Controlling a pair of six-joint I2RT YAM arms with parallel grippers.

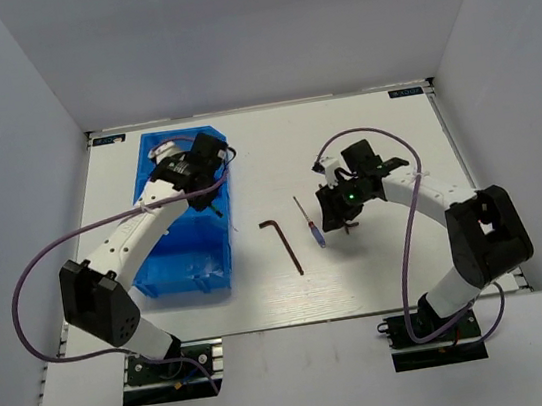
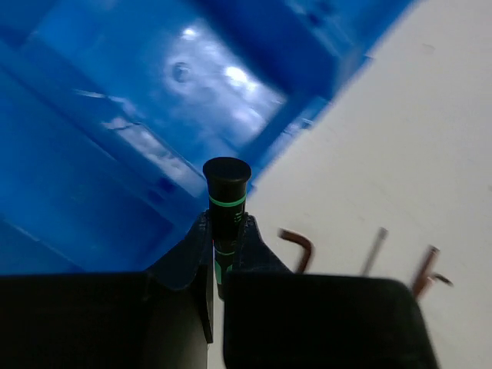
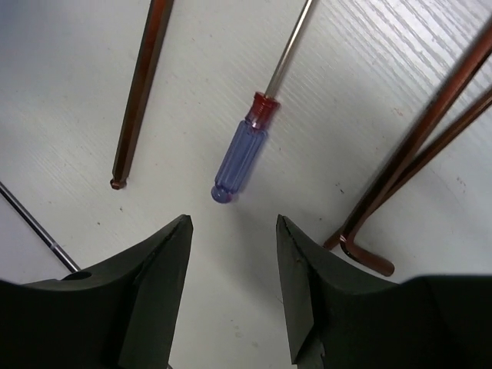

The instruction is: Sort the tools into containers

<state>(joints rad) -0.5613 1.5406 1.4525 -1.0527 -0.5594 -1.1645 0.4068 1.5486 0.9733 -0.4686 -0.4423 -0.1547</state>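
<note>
On the white worktop (image 1: 274,152) are one bright blue plastic bin (image 1: 199,264) with divided compartments, two screwdrivers and three copper-brown hex keys. The left arm stretches forward over the bin with its wrist tipped down. The left end effector (image 2: 224,234) is clamped on a black-handled screwdriver with a green ring (image 2: 227,181). The screwdriver's cap sticks out past the fingertips, and the bin's wall and compartments are just ahead and below. The right arm is bent at the elbow and reaches inward. The right end effector (image 3: 233,223) points down, fingers spread with nothing between them. Just ahead of its fingertips lies a screwdriver with a clear blue handle and red collar (image 3: 240,154), handle end nearest. One long hex key (image 3: 142,84) lies beside it on the bin side. The other two hex keys (image 3: 415,138) lie close together on the opposite side.
</note>
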